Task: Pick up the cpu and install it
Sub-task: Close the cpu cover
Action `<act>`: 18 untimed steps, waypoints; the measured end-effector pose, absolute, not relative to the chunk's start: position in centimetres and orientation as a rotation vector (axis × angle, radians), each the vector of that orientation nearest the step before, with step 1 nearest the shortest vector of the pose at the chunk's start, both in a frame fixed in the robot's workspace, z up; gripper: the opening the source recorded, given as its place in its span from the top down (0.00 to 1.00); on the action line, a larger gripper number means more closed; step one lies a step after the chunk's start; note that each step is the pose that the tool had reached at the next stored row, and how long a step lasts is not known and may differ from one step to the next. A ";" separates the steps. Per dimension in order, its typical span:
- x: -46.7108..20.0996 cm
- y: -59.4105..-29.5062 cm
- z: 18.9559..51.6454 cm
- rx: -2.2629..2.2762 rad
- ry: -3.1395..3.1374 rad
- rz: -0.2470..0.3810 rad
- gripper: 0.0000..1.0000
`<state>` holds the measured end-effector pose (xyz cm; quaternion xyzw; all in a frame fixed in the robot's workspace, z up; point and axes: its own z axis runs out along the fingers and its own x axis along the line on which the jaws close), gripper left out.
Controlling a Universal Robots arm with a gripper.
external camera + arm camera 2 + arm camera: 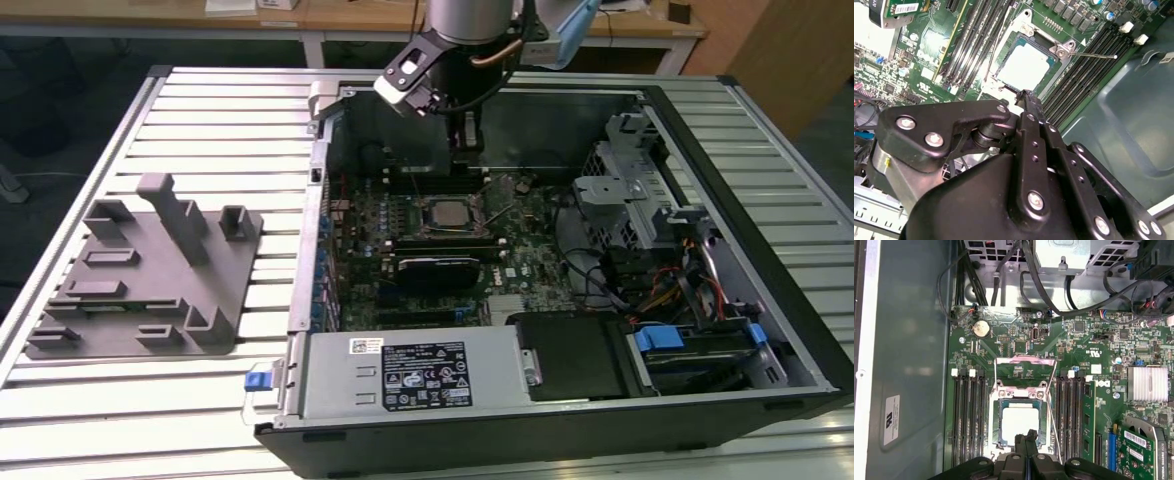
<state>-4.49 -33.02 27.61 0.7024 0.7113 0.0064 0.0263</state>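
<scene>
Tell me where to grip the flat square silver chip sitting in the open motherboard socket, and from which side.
Probably by two opposite thin edges of the cpu, coming straight down from above: it lies flat, recessed in the black socket, whose metal frame is swung open, leaving its top free.

- The cpu [1019, 422] has a smooth, pale silver metal top with a soft sheen.
- The gripper [1029, 436] is smooth and matt black; the second wrist view shows bright, polished screw heads in its links.
- The motherboard [1019, 347] is a green board with a slight gloss.
- The socket frame [1025, 361] is bare, shiny metal.
- The heatsink [1147, 383] is bright, finned metal.
- The computer case [914, 340] is smooth, matt grey sheet metal.
- The desk [200, 120] is ribbed light metal with a satin finish.
- The fixture block [147, 270] is matt grey plastic.
- The power supply label [427, 372] looks like slightly glossy paper.
</scene>
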 end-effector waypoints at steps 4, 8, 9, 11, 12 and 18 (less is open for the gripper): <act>-4.4 -33.0 27.6 2.171 2.198 0.020 0.89; -4.3 -33.0 27.6 2.170 2.198 0.020 0.89; -4.2 -33.0 27.6 2.170 2.198 0.020 0.89; -4.1 -33.0 27.6 2.171 2.198 0.020 0.89; -4.0 -33.0 27.6 2.171 2.198 0.020 0.89; -3.6 -33.0 27.6 2.171 2.198 0.020 0.89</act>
